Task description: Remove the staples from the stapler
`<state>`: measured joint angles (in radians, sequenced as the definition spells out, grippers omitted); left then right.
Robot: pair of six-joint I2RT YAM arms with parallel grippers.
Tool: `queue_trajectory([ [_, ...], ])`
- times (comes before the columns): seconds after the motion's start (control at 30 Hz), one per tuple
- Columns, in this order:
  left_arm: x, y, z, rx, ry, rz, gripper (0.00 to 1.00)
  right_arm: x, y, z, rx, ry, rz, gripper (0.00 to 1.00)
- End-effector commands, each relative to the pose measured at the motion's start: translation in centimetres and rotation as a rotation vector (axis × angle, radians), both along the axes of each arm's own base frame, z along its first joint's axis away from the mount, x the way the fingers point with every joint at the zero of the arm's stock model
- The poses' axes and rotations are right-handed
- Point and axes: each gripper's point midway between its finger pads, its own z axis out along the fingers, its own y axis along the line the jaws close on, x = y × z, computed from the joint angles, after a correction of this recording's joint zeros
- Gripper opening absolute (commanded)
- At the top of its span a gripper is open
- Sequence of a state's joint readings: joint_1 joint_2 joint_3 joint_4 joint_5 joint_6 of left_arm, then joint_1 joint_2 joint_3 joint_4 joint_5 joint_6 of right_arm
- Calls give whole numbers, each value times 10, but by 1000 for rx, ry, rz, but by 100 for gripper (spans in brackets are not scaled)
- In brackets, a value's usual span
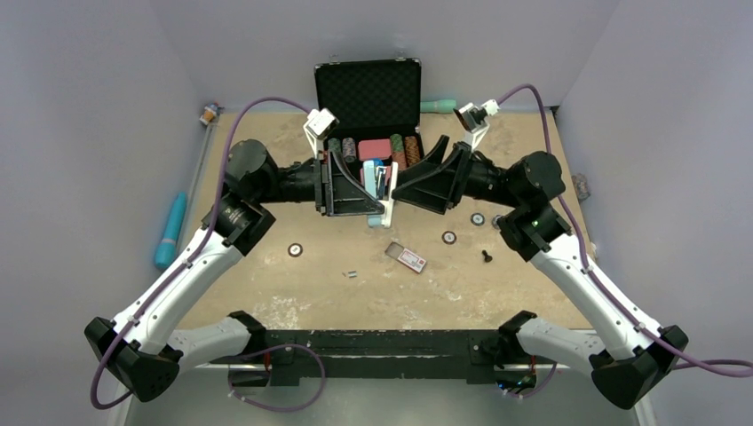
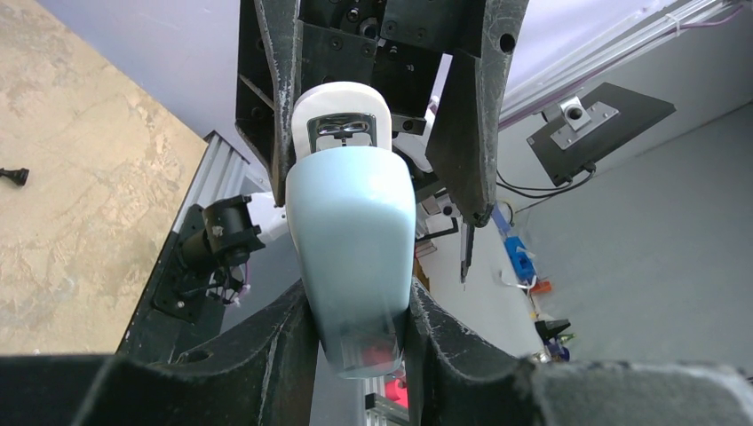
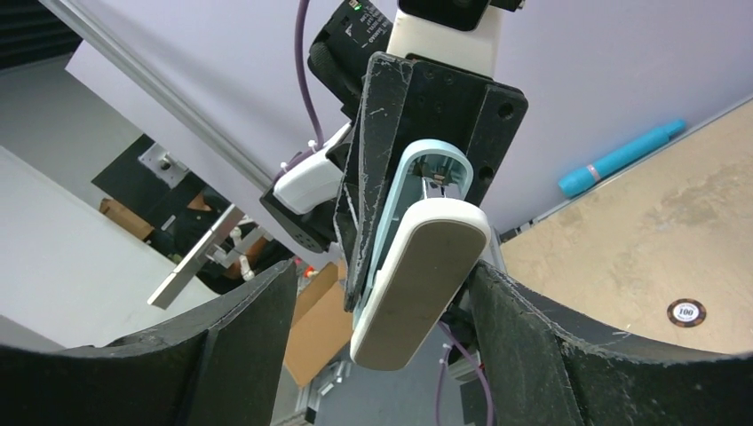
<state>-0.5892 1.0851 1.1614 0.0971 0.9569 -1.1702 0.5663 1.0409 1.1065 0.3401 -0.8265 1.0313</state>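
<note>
My left gripper [image 1: 375, 202] is shut on a light-blue and white stapler [image 1: 384, 188] and holds it in the air in front of the case. In the left wrist view the stapler's blue body [image 2: 351, 231] is clamped between my fingers [image 2: 360, 330]. My right gripper [image 1: 401, 191] is open, its fingers standing on either side of the stapler's white base [image 3: 424, 275] without gripping it [image 3: 382, 306]. A tiny silver staple strip [image 1: 351, 274] lies on the table well in front of both grippers.
An open black case [image 1: 368, 98] holding poker chips stands at the back. A small red-and-white box [image 1: 407, 257], loose chips [image 1: 295, 250] [image 1: 449, 237] [image 1: 477, 218] and a small black piece [image 1: 487, 256] lie on the table. A blue tube [image 1: 170, 231] lies at the left edge.
</note>
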Motion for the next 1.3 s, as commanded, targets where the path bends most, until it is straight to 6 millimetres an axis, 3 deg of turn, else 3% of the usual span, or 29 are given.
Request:
queue_trajectory([
  [0.0,-6,6,34,-74,-93,4,0,-4,-3,23,54,-54,9,74],
  [0.27,-6,6,36,-81,-94,10,0,8,0,23,63,-25,-35,68],
  [1.27,-3,4,27,-45,-88,31,0,18,8,32,69,-20,-35,49],
])
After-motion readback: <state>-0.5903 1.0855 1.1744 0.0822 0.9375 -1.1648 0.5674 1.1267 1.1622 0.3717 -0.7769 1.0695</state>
